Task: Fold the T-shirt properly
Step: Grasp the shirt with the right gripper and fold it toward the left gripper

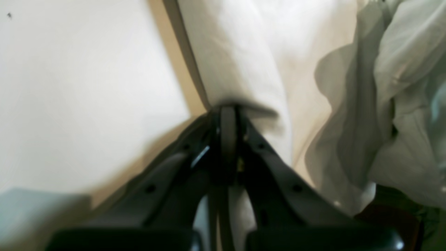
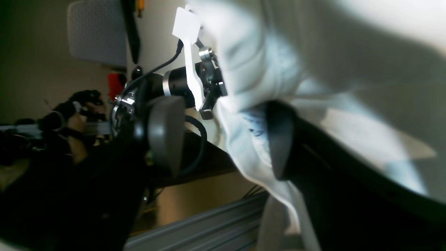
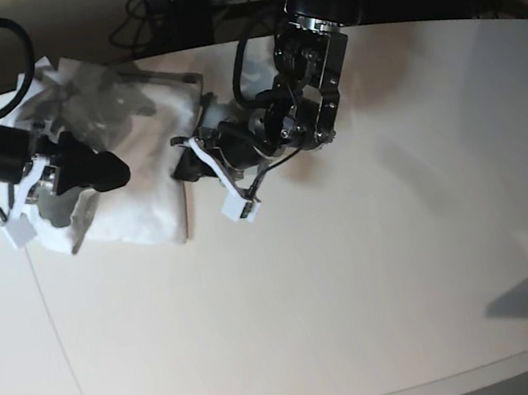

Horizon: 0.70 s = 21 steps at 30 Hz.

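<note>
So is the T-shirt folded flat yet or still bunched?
Still bunched: the T-shirt lies crumpled between both grippers, left gripper shut on its edge.

I'm seeing the T-shirt [image 3: 133, 169] lying bunched on the table [image 3: 387, 268], toward the far left of the base view. My left gripper [image 3: 188, 165] is sitting at its right edge, pinching a fold [image 1: 240, 62] there, with bare tabletop off to that fold's left in the wrist view. My right gripper [image 3: 103, 172] is up over the cloth's left part, fabric [image 2: 251, 115] draping between its fingers.
</note>
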Motion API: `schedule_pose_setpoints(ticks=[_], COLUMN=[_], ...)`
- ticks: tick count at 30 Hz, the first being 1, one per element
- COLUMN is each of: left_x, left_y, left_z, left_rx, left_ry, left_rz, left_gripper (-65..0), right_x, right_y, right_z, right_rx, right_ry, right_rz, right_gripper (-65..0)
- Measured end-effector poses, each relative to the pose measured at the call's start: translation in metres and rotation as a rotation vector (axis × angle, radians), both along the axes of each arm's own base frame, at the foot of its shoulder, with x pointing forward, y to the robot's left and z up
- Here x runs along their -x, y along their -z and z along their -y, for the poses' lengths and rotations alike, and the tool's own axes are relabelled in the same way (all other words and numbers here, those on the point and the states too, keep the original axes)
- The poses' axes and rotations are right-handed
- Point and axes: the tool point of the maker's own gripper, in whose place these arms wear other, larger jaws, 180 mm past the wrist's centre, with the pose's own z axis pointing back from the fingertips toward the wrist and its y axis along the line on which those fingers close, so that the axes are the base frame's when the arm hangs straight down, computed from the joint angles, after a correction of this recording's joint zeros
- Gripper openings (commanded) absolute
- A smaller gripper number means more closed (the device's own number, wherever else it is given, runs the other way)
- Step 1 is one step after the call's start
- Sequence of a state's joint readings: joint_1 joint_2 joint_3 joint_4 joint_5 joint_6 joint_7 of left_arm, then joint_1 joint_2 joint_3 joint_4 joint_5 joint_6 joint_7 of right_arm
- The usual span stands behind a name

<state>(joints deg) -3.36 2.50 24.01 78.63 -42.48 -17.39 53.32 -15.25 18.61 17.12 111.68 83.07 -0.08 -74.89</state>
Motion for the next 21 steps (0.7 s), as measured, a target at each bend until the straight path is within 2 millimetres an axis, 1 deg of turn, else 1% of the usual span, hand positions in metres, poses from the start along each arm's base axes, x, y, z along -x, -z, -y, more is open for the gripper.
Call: schedule_pose_setpoints(ticks=[3, 6, 8, 10, 12, 14, 17, 21], left_x=[0.000, -0.001, -0.003, -0.004, -0.004, -0.005, -0.006, -0.006], left_y=[0.001, 0.001, -0.001, 0.000, 0.000, 0.001, 0.000, 0.003], left_z=[-0.003, -0.005, -0.005, -0.007, -0.010, -0.011, -0.011, -0.020], left_rx=[0.001, -0.002, -0.004, -0.012, -0.010, -0.013, -0.014, -0.029], left_ry=[0.000, 0.000, 0.000, 0.001, -0.003, -0.003, -0.003, -0.003], left_rz=[-0.001, 0.000, 0.006, 0.009, 0.007, 0.008, 0.011, 0.015], left_gripper=[-65.0, -65.0, -65.0, -65.0, -65.0, -65.0, -65.0, -65.0], right_x=[0.001, 0.001, 0.006, 0.013, 0.018, 0.018, 0.018, 0.018], right_y=[0.009, 0.021, 0.036, 0.045, 0.047, 0.044, 0.043, 0.043], right_z=[-0.003, -0.001, -0.007, -0.019, -0.030, -0.039, -0.042, -0.042], right_rx=[-0.035, -0.058, -0.058, -0.073, -0.089, -0.122, -0.130, -0.129], right_ry=[0.017, 0.031, 0.012, -0.021, -0.049, -0.055, -0.056, -0.056], right_rz=[-0.036, -0.083, -0.132, -0.172, -0.188, -0.184, -0.181, -0.180], right_gripper=[-25.5, -24.5, -24.5, -25.0, -25.0, -25.0, -25.0, -25.0])
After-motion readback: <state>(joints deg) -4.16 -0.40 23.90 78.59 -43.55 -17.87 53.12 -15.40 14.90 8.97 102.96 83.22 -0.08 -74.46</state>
